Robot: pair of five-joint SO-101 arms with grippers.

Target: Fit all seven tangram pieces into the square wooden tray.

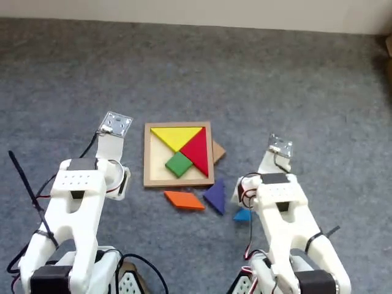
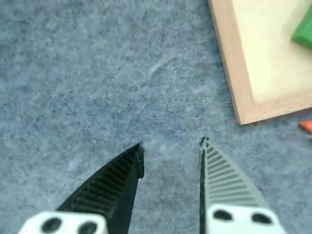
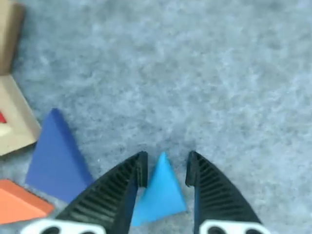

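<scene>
The square wooden tray (image 1: 149, 177) lies on the grey carpet and holds a yellow triangle (image 1: 176, 136), a red triangle (image 1: 198, 153) and a green square (image 1: 179, 163). An orange parallelogram (image 1: 184, 199), a dark blue triangle (image 1: 215, 195) and a small light blue triangle (image 1: 242, 215) lie in front of the tray. A plain wooden piece (image 1: 218, 151) sticks out at the tray's right side. My right gripper (image 3: 165, 168) is open, its fingers either side of the light blue triangle (image 3: 158, 192). My left gripper (image 2: 170, 153) is open over bare carpet beside the tray's corner (image 2: 243, 105).
Grey carpet covers the whole surface. The dark blue triangle (image 3: 56, 156) and the orange piece (image 3: 17, 204) lie close beside the right gripper. A pale wall strip runs along the far edge.
</scene>
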